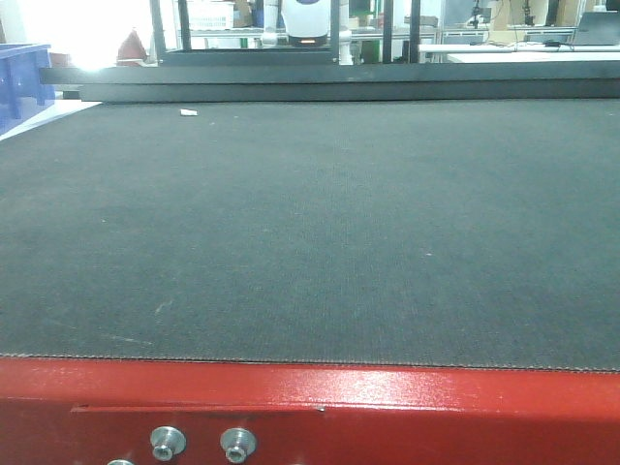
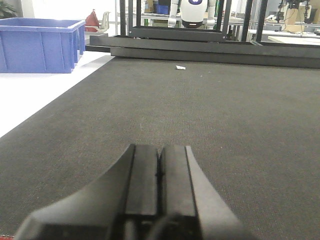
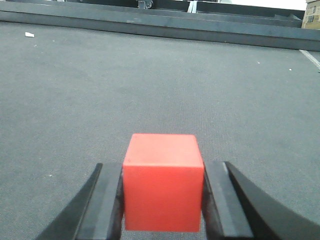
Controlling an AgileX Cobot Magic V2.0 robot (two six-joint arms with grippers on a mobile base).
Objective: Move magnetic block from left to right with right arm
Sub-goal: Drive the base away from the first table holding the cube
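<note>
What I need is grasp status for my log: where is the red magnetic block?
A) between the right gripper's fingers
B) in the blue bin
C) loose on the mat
A: the right wrist view shows the magnetic block clamped between both fingers of the right gripper.

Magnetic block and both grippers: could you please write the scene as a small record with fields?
right gripper: shut on the magnetic block, one finger on each side
magnetic block: plain red cube, upright between the fingers
block height: cannot tell whether it rests on the dark mat or is lifted
left gripper: shut, empty, above the dark mat
other things: white scrap at the far part of the mat; blue bin off the mat, at the left
front view: shows neither gripper nor block
</note>
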